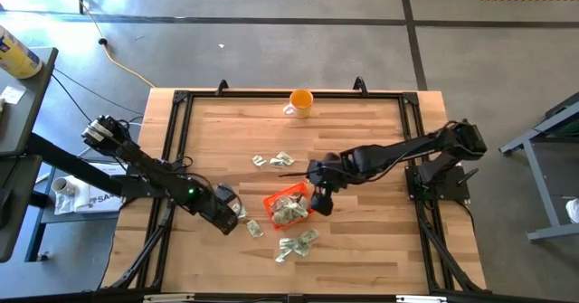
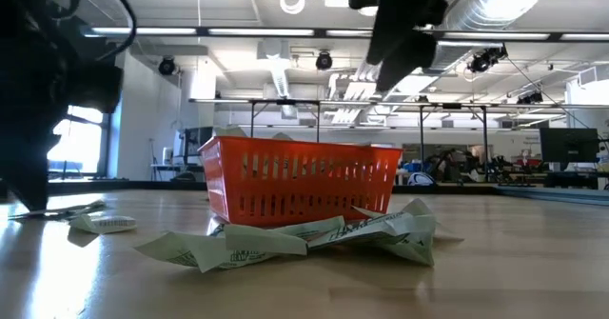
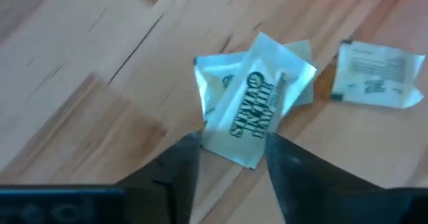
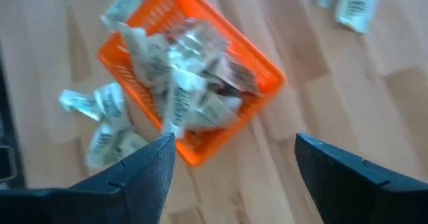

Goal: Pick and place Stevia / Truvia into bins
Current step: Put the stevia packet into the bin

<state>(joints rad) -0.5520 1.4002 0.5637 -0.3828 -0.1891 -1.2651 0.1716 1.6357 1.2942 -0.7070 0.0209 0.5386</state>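
Seen only from the left wrist: printed lettering on a Stevia sachet (image 3: pixel 257 107) lying across another, with a third sachet (image 3: pixel 373 75) just beside them on the wooden table (image 3: pixel 80 83). Seen only from the low view: the slotted wall of the orange tray (image 2: pixel 300 188), with crumpled sachets (image 2: pixel 314 238) heaped against its front. Seen only from above: an orange mug (image 1: pixel 300 101) near the far edge, well apart from everything else.

Left gripper (image 3: pixel 231 160) low over the pair of sachets, fingers (image 3: pixel 180 170) spread to either side of the top sachet's end, not yet pinching it. Right gripper (image 4: pixel 231 164) raised above the tray (image 4: pixel 264 70), fingers (image 4: pixel 144 174) wide apart, holding nothing.

One tray, heaped with sachets (image 4: pixel 180 83). One mug. Loose sachets in three clusters around the tray; exact number cannot be told.
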